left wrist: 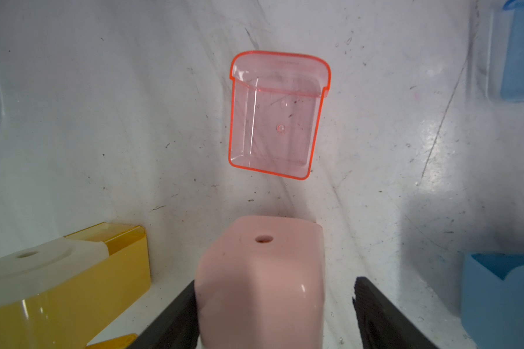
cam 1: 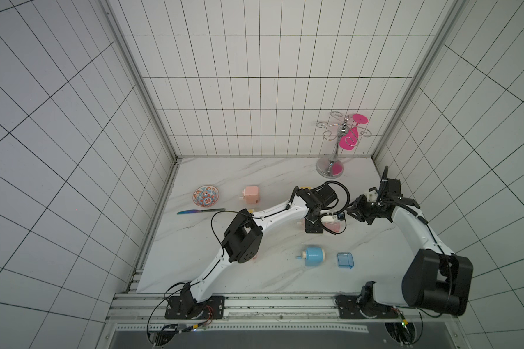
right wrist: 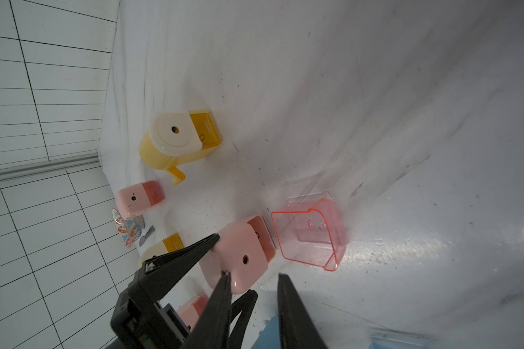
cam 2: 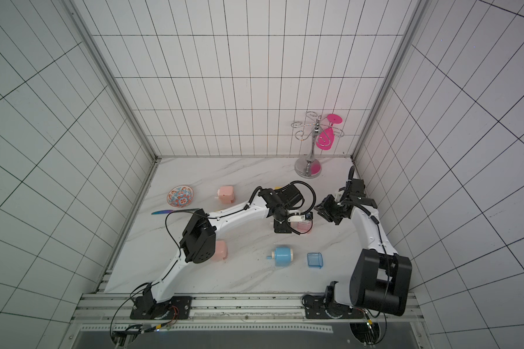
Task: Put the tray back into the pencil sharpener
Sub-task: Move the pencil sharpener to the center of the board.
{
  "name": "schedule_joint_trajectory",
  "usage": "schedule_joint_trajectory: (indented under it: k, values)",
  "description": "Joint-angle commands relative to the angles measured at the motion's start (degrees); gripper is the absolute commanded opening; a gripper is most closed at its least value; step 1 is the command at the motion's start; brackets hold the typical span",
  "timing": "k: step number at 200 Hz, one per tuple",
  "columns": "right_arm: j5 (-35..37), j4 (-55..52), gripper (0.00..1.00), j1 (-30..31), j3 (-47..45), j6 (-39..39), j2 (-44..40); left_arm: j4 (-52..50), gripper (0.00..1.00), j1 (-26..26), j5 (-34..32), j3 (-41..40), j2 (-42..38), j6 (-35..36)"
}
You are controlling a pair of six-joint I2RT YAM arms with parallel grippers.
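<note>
The tray (left wrist: pixel 274 117) is found lying on the table (left wrist: pixel 103 105), just right of the pink sharpener (left wrist: pixel 260 272) and outside its slot, so nothing is yet inserted. The pink sharpener is straddled by the left gripper (left wrist: pixel 274 287), one finger touching, the other apart, unclamped. The right gripper (right wrist: pixel 253 278) is held parted and empty nearby; gripping and sliding are left

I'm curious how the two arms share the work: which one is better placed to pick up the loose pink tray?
Right, probably. The left gripper straddles the sharpener, so it is busy. The right gripper hangs open and empty close to the tray.
</note>
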Motion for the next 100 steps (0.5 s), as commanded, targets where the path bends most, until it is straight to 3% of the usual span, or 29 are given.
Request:
schedule_joint_trajectory:
  k: [1,100]
  values:
    - [-0.61,0.14,0.28,-0.55,-1.60,-0.22,-0.51,-0.55,0.78,0.85,2.51,1.44,1.39,0.71]
    - [-0.53,0.56,0.28,-0.54,-1.86,0.14,-0.41,-1.38,0.61,1.95,3.49,1.66,0.71,1.31]
